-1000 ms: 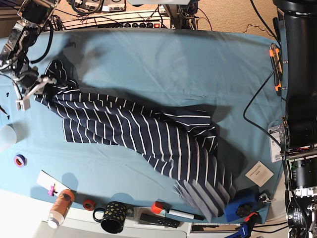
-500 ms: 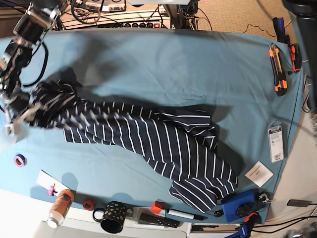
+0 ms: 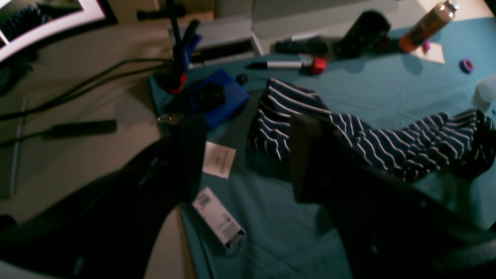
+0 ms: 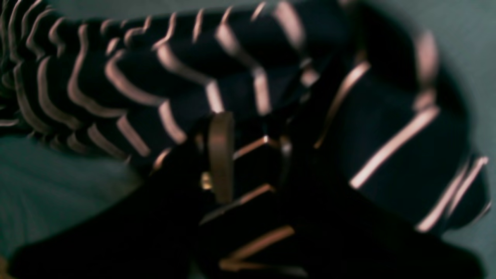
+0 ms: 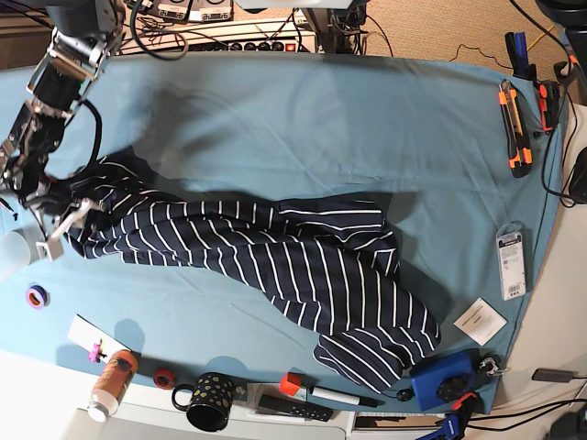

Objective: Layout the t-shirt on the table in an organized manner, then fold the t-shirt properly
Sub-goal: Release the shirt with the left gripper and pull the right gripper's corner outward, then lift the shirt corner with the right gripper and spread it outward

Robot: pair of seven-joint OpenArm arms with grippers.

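My right gripper (image 5: 57,218) sits at the left edge of the table (image 5: 303,101), its jaws buried in striped cloth; the right wrist view shows fabric bunched around the fingers, so I judge it is pinching the t-shirt (image 5: 275,266), though the blur stops me from confirming a firm hold. My left gripper (image 3: 248,155) hangs above the table's right edge with its jaws part open and nothing between them — well apart from the garment.

The t-shirt lies as a twisted diagonal band from the left edge toward the near right corner, rumpled, with one end heaped near the blue box (image 5: 442,382). I judge the laying-out step only begun: no sleeve or hem is spread flat, and no fold has been made. Flattening and the entire fold remain.

Writing: the white card (image 5: 480,321) and the packaged item (image 5: 510,261) near the right edge both carry print, and the packet shows a barcode in the left wrist view — none of it is legible. No brand can be read.
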